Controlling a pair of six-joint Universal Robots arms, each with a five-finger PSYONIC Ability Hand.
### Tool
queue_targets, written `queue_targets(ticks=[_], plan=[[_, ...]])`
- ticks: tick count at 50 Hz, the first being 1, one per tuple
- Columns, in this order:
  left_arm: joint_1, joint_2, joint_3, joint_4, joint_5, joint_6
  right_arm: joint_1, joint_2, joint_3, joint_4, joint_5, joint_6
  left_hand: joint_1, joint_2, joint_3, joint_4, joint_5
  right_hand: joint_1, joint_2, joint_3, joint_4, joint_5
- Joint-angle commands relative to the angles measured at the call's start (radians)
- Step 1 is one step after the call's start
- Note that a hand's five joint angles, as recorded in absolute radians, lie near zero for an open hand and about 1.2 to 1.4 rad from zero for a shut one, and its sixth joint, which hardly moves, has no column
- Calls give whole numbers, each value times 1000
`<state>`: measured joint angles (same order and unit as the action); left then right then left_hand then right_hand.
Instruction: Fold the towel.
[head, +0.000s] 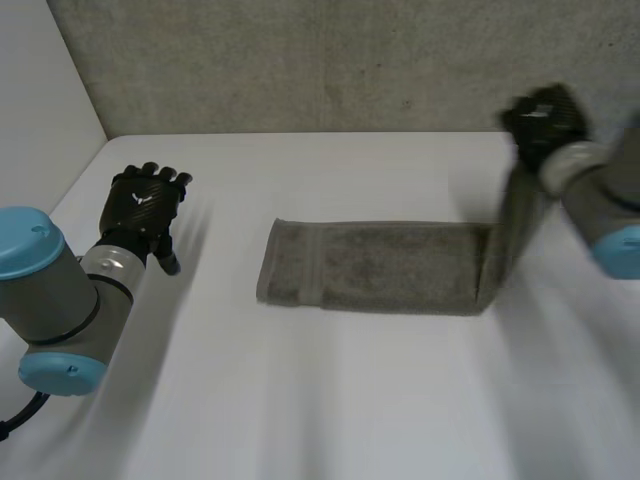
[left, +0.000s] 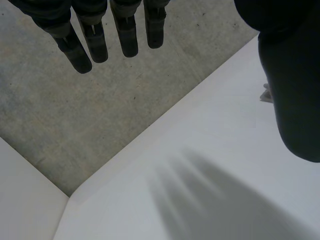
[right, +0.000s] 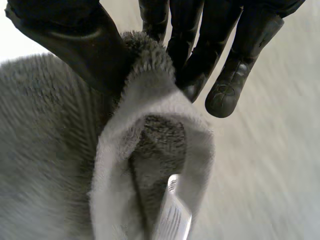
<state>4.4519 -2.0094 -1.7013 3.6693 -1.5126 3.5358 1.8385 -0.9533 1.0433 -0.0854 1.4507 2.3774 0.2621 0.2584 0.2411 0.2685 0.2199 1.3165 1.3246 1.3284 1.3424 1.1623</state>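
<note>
Count: one towel (head: 375, 265), two hands of mine, one table (head: 330, 400), one wall (head: 300, 60) behind it.
Left hand (head: 145, 205): at the left side of the table, well apart from the towel, spread and holding nothing.
Left fingers (left: 125, 35): straight, side by side, touching no cloth; past them I see the grey wall (left: 75, 115) meeting the white table (left: 225, 150).
Left arm (head: 60, 300): grey with light-blue caps, nearest the camera on that side.
Towel, place: in the middle of the table, lying crosswise as one long narrow strip.
Towel, look: grey and fluffy, folded lengthwise, with a stitched band near its left end; the left end lies flat, the right end rises off the table to my other hand.
Towel, close up (right: 50, 150): the raised end is bunched into a soft roll with a darker hollow in it, and one white tag (right: 172, 215) hangs from it.
Right hand (head: 543, 118): above the table near the wall, over the towel's right end.
Right hand, grip (right: 200, 35): thumb on one side and fingers on the other, pinching the top of that bunched end.
Right arm (head: 610, 200): comes in from the right edge.
</note>
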Motion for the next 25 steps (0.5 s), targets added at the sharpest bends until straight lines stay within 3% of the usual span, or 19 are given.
queue_targets(ticks=[1,3,4,5,6,7,11,14,18,25], plan=[[-2,0,0,0,0,0,325,137,-78,-2,-59,8,-84,-80,-63,-90,-216,80,72,68,54,59],[-2,0,0,0,0,0,373,171,-78,-4,-68,5,-84,-80,-63,-90,-216,80,72,68,54,59],[-3,-2,0,0,0,0,407,201,-80,-4,-70,5,-84,-80,-63,-90,-216,-140,-148,-152,-166,-160],[-3,-2,0,0,2,0,407,202,-80,-4,-70,5,-84,-80,-63,-90,-216,-142,-150,-154,-168,-163],[-3,-2,0,0,2,0,422,232,-81,-4,-66,8,-84,-80,-63,-90,-216,-596,-604,-608,-622,-616],[-3,-2,0,0,0,0,433,249,-81,-5,-62,11,-84,-80,-63,-90,-216,-862,-870,-874,-888,-882],[-5,-9,0,2,2,2,427,260,-75,-7,-61,23,-84,-80,-63,-90,-216,-923,-931,-935,-949,-944],[-6,-11,0,2,2,2,420,243,-65,-7,-33,60,-84,-80,-63,-90,-216,-1142,-1150,-1154,-1168,-1162],[-6,-12,-1,2,2,2,366,133,13,4,57,159,-84,-80,-63,-90,-216,-1142,-1150,-1154,-1168,-1162],[-8,-15,-1,2,2,3,216,10,237,4,88,243,-84,-80,-63,-90,-216,-1142,-1150,-1154,-1168,-1162]])
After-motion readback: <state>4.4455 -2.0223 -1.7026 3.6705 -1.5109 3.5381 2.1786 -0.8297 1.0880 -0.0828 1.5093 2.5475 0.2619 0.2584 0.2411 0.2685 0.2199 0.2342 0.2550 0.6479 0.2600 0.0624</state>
